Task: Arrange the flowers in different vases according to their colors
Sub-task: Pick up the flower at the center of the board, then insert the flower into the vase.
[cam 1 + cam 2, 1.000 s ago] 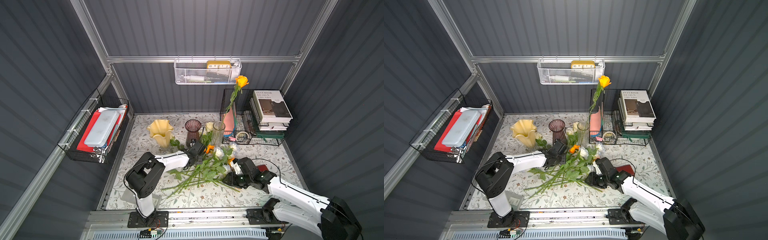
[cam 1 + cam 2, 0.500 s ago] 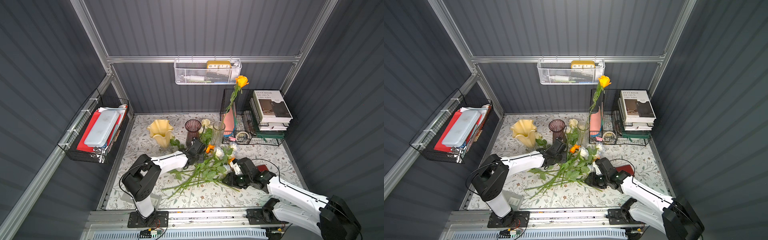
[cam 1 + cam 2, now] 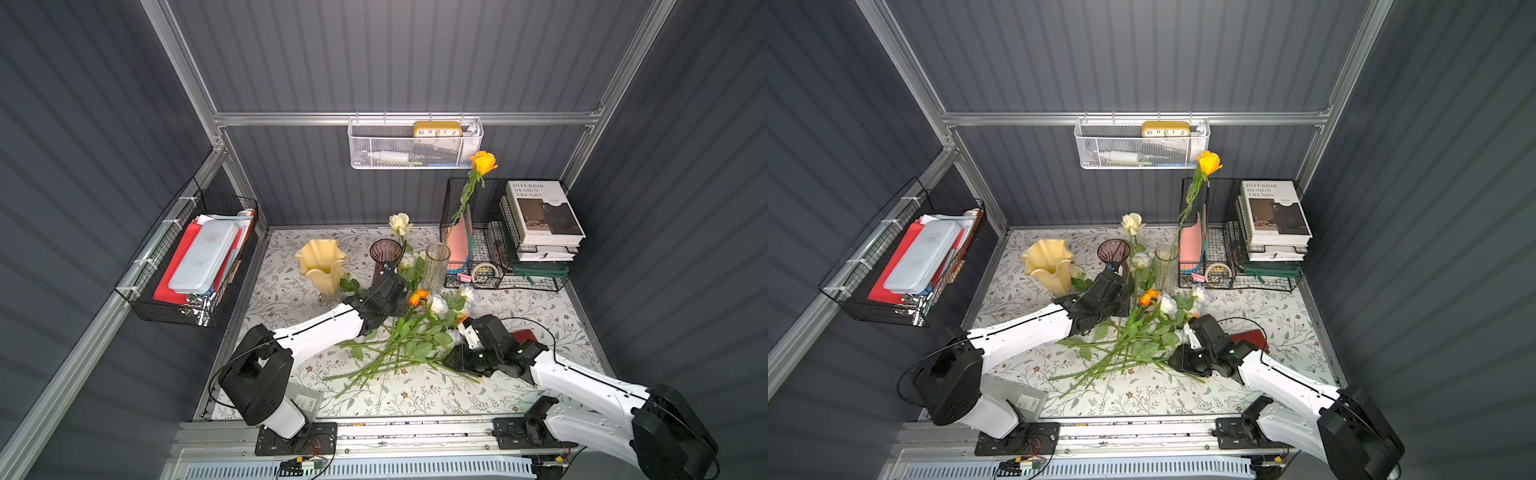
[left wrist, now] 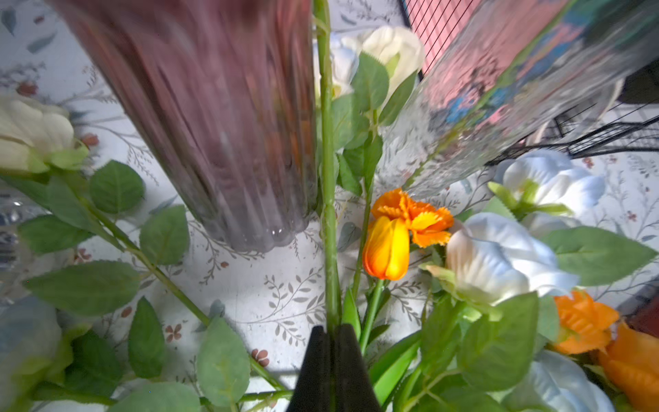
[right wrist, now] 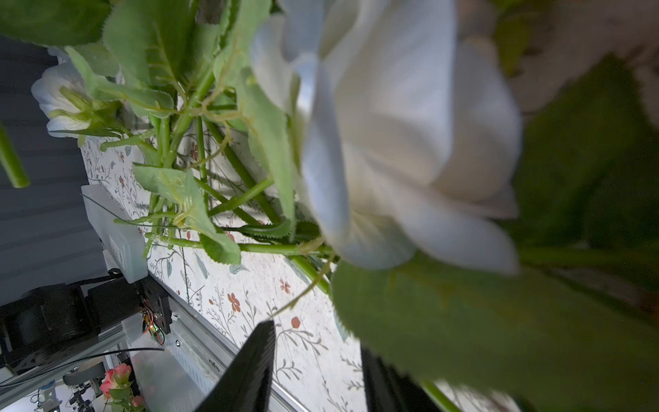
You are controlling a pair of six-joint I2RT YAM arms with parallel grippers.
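My left gripper (image 4: 333, 331) is shut on the green stem (image 4: 328, 214) of a cream rose (image 3: 400, 223) that stands upright between the smoky purple vase (image 3: 385, 253) and the clear glass vase (image 3: 436, 266). The clear vase holds an orange rose (image 3: 483, 163). At the left stands the pale yellow vase (image 3: 320, 262) with nothing in it. A pile of white and orange flowers (image 3: 411, 336) lies on the cloth. My right gripper (image 5: 317, 349) is open at the pile's right edge, low over the cloth, with a white rose (image 5: 392, 125) just ahead of it.
Black wire baskets (image 3: 478, 232) with books, a pink folder and a tape roll stand at the back right. A wall basket (image 3: 195, 266) with red folders hangs at the left. A white mesh basket (image 3: 415, 145) hangs on the back wall. A dark red object (image 3: 524, 335) lies beside my right arm.
My left gripper has closed on the cream rose's stem and raised it; the bloom has gone up and a little left, beside the purple vase. The right arm has barely moved.
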